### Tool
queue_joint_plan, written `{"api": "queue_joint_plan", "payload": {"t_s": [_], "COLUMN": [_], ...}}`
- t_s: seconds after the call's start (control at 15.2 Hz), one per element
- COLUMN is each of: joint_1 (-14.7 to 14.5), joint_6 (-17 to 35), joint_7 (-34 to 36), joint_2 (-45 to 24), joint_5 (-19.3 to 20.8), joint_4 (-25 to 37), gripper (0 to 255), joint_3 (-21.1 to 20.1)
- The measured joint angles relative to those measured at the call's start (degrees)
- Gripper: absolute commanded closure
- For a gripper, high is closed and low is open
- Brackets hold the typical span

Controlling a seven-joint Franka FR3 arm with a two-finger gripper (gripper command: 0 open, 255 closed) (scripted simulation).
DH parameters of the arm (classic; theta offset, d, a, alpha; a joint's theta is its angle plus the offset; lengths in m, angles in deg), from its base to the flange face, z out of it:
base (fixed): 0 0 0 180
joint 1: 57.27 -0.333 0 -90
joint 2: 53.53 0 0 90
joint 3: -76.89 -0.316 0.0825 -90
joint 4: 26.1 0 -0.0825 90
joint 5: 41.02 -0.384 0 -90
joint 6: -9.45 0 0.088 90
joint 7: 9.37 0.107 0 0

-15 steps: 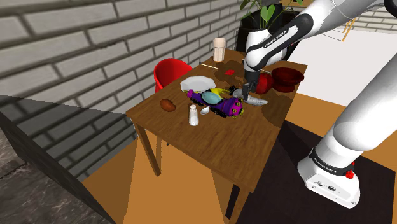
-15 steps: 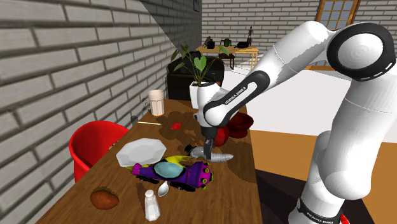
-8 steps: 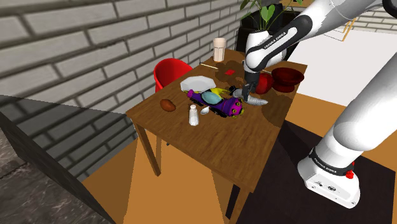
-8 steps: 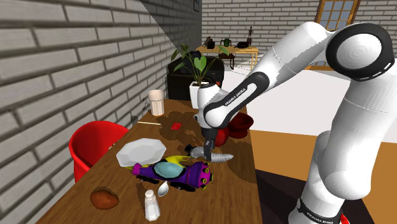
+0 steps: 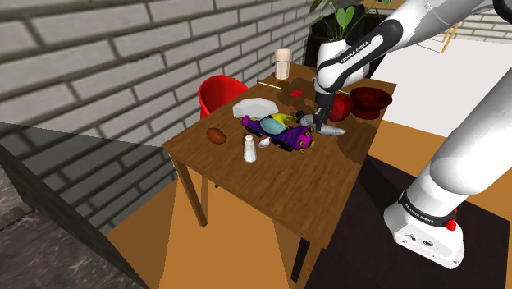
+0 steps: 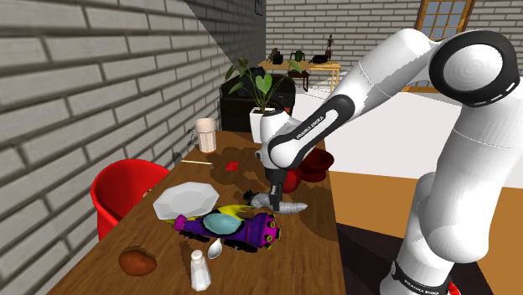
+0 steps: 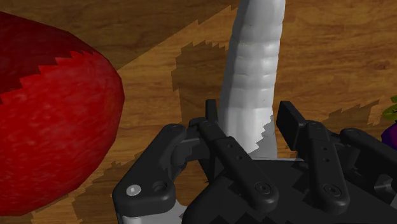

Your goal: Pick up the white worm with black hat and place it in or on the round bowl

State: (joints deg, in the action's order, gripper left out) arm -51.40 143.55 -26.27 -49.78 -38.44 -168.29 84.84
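Note:
The white worm [image 5: 330,129] lies on the wooden table [image 5: 279,181] beside a purple toy train [image 5: 289,136]; its black hat end [image 6: 251,197] sits by the gripper. My gripper [image 5: 316,120] is down on it, near the hat end. In the wrist view the two black fingers [image 7: 213,127] clasp the worm's ribbed white body [image 7: 257,57], so my gripper [image 7: 251,124] is shut on it. The round dark red bowl [image 5: 371,100] stands at the table's far end, beyond a red rounded thing [image 7: 51,108]. In the second exterior view my gripper [image 6: 273,199] stands over the worm [image 6: 289,205], the bowl [image 6: 318,164] behind.
A white plate [image 5: 253,107], a salt shaker [image 5: 249,149], a brown lump [image 5: 216,135] and a pale cup [image 5: 282,63] share the table. A red chair [image 5: 221,92] stands by the brick wall. A potted plant [image 6: 261,92] is behind the table's far end.
The fingers have closed onto the worm; the arm and the worm have hardly moved.

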Motion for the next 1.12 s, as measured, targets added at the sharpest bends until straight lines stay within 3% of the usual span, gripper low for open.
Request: {"api": "queue_joint_plan", "payload": {"t_s": [0.4,1.12], "joint_1": [-0.02,0.04], "joint_6": [-1.62,-10.66], "joint_7": [0.14,0.42], "joint_2": [1.20,6.75], "joint_5": [0.14,0.65], "joint_4": [0.43,3.96], "gripper": [255,255], "joint_3": [-0.06,-0.28]}}
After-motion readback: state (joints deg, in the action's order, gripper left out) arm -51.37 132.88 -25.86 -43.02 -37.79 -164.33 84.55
